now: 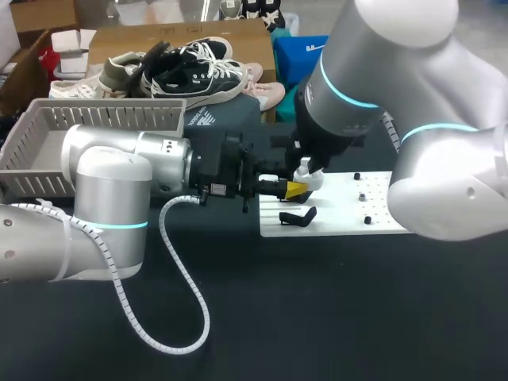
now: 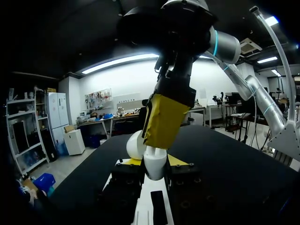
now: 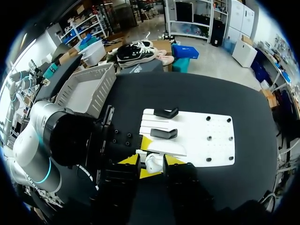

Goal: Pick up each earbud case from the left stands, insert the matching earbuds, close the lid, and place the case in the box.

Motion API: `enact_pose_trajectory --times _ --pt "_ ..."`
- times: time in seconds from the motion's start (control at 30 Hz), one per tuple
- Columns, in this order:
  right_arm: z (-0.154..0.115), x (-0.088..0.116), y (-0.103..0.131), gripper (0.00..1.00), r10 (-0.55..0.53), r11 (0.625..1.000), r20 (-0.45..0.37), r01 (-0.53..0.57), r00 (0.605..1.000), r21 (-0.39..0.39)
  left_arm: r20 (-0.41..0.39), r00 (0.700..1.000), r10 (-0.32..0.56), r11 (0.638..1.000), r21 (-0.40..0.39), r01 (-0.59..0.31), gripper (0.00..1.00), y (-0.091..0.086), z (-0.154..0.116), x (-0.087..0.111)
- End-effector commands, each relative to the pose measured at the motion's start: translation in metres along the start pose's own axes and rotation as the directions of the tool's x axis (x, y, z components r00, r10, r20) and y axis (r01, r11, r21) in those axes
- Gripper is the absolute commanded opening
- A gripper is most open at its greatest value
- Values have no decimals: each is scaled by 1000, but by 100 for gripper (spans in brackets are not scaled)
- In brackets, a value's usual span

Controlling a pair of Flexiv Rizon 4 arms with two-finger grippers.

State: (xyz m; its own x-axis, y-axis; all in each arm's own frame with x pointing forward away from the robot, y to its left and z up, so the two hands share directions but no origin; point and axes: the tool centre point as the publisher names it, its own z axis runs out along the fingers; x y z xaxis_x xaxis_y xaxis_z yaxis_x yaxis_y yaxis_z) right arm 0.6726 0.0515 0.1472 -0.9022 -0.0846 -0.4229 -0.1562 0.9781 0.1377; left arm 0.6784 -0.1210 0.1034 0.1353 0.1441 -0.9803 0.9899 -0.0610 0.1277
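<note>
Left gripper (image 1: 290, 189): I see it reaching in level from the left. Its yellow tips are drawn in close and press on the white case (image 2: 154, 166) from both sides, so it grips the case.
Right gripper (image 3: 151, 160): it comes down at a slant from above onto the same spot. I cannot tell whether it grips anything.
Case: small, white and rounded. It sits where the two grippers meet, over the edge of the board (image 3: 206, 140) on the side nearest the left gripper. From the left wrist I see a second rounded white part just behind it, but I cannot tell what that part is.
Board: white and flat, lying on the black table (image 1: 317, 317), with small dark dots across its far half.
Stand (image 3: 166, 113): black, on the board just ahead of the right gripper.
Second stand (image 3: 163, 134): black, beside the first and nearer the case.
Basket (image 1: 48, 119): grey with slotted walls, at the table's far left and well apart from the case.
</note>
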Motion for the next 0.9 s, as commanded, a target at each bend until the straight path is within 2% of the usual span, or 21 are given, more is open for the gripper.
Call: enact_pose_trajectory --times 0.03,0.17,0.3,0.57,0.9 --pt "-1 -1 2 30 -1 1000 0 1 1000 4 0 1000 1 1000 -6 -1 0 -2 0 0" --pt "-5 0 3 31 -5 1000 7 5 1000 6 0 1000 1 1000 -6 -1 0 -2 0 0" --pt "-13 2 3 38 -7 1000 19 6 1000 24 0 1000 1 1000 -6 -1 0 -2 0 0" --pt "-29 11 -3 42 -2 999 17 1 1000 42 0 1000 1 1000 -6 -1 0 -2 0 0" --pt "-37 23 -13 42 -4 999 -42 6 999 40 0 1000 1 1000 -6 -1 0 -2 0 0"
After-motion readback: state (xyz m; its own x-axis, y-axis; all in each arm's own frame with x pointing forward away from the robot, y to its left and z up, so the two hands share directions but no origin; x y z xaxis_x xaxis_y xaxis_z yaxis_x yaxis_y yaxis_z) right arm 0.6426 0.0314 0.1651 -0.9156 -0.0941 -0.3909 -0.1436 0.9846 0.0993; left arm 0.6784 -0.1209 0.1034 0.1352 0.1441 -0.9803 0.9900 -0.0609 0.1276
